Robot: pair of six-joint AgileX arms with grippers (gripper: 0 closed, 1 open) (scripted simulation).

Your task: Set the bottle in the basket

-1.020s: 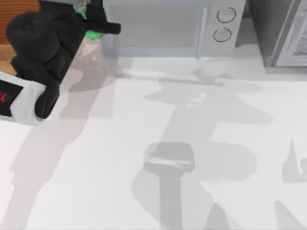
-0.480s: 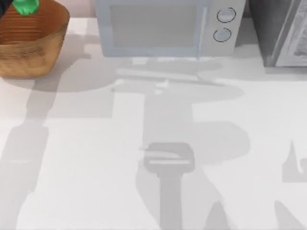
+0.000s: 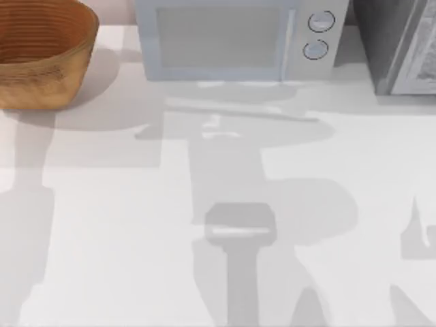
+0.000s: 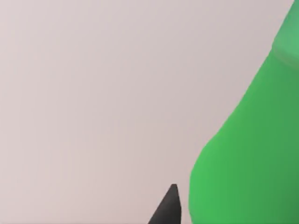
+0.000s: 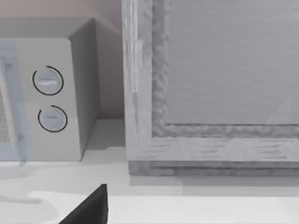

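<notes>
My left gripper [image 4: 174, 205]: I see just one dark fingertip [image 4: 170, 207] in the left wrist view, right beside the bottle [image 4: 247, 149], which bulks up green next to it against a plain pinkish backdrop. Looks like it's pinching the bottle, given how close the body sits to the finger, but contact itself is cut off at the frame edge, so I can't tell for sure.

Handling, my guess: small plastic soda bottle, so light, thin-walled, smooth and a bit slippery, w/ some give if squeezed hard. Best hold is across the straight mid body, below the shoulder taper I can see narrowing toward the neck; gripping on the taper would let it squirt out.

Outward: the basket [image 3: 41, 65] sits at the top view's far left corner of the table, just left of the microwave [image 3: 231, 41], w/ a small gap between them. Its inside isn't all visible; the rim runs off frame, and I see no green in the part that shows. So where the bottle is rel. to the basket I can't place.

Right gripper [image 5: 88, 207]: a dark finger edge in the right wrist view, parked facing the microwave dials and the grey cabinet [image 5: 210, 84] right of the microwave; fingers unclear.
</notes>
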